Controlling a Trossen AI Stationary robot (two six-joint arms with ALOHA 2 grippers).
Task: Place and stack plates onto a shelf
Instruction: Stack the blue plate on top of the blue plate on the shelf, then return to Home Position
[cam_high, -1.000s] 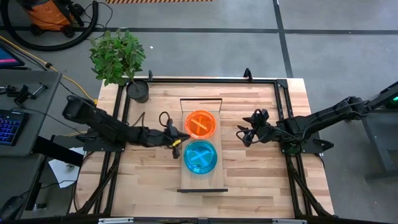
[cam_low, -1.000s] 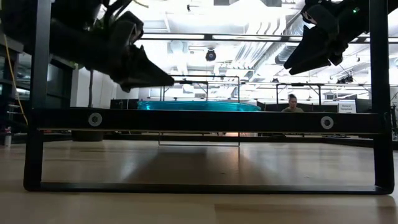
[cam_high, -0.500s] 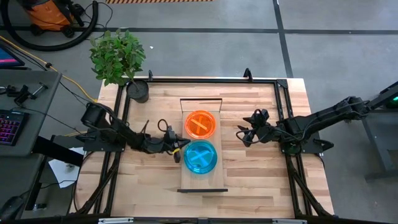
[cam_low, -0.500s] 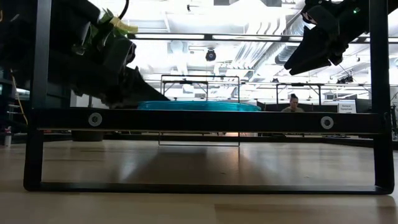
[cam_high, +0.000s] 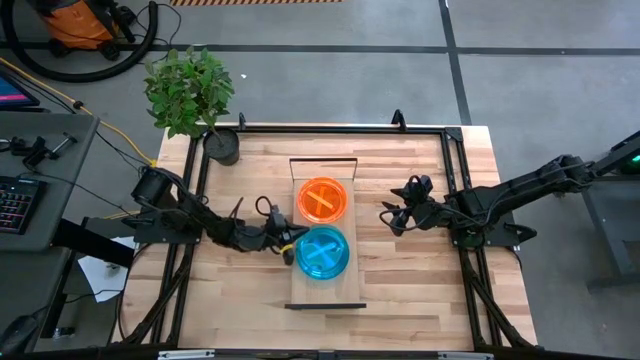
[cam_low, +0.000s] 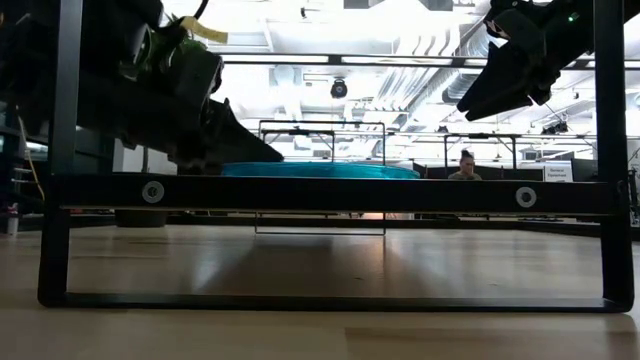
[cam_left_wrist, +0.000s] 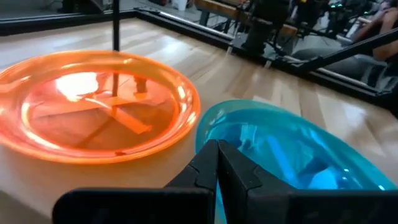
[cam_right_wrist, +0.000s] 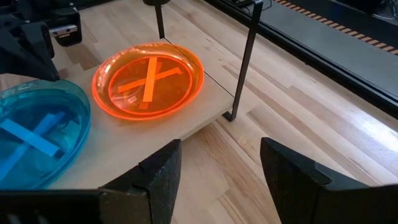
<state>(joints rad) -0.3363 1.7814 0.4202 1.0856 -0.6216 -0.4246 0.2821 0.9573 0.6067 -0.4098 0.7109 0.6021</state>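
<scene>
Orange plate (cam_high: 322, 199) and blue plate (cam_high: 322, 252) sit side by side on the shelf (cam_high: 325, 291); left claw (cam_high: 291, 247), clenched, beside blue; right claw (cam_high: 388, 217) released, idle.

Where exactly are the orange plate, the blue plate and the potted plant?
Round translucent orange plastic plate (cam_high: 322, 199), high view, on its centre.
Round translucent cyan-blue plastic plate (cam_high: 323, 252), high view, on its centre.
Green leafy plant in black pot (cam_high: 190, 90), high view, on its leaves.

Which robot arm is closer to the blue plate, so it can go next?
Probably the left. Its gripper is shut right at the blue plate edge, while the right gripper waits open beside the shelf.
</scene>
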